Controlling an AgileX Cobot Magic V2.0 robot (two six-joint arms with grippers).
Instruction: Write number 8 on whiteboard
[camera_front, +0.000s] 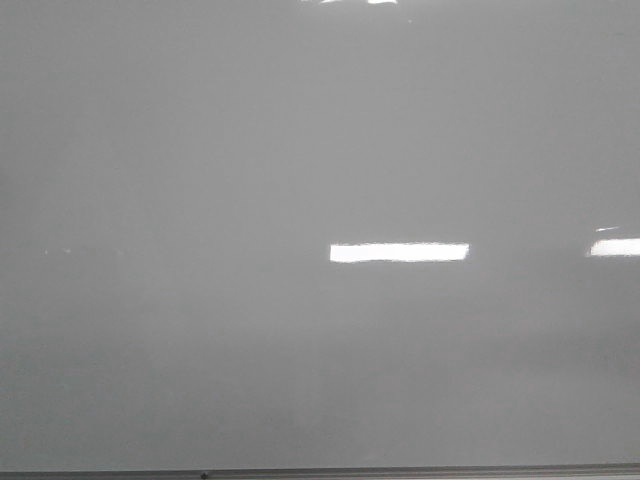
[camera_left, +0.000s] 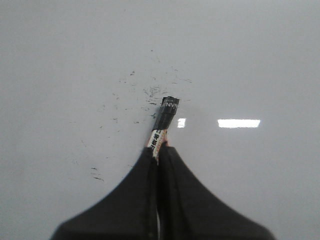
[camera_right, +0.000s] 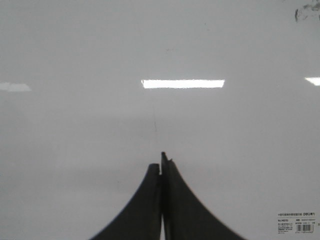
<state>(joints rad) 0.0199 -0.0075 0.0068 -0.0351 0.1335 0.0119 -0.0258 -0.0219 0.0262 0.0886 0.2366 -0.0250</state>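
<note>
The whiteboard (camera_front: 200, 200) is a glossy pale grey board that fills the front view, with a thin dark frame edge along the bottom. No number 8 shows on it in any view. My left gripper (camera_left: 160, 146) is shut on a black marker (camera_left: 165, 120) with a white label; the marker's black end points at the board (camera_left: 60, 60) among faint dark specks. My right gripper (camera_right: 161, 162) is shut and empty over bare board (camera_right: 75, 150). Neither gripper shows in the front view.
Bright rectangular glare patches (camera_front: 399, 252) lie on the board. Scattered small ink specks (camera_left: 150, 92) surround the marker end. A dark smudge (camera_right: 306, 12) and a small printed label (camera_right: 296, 225) sit near the board's corners in the right wrist view.
</note>
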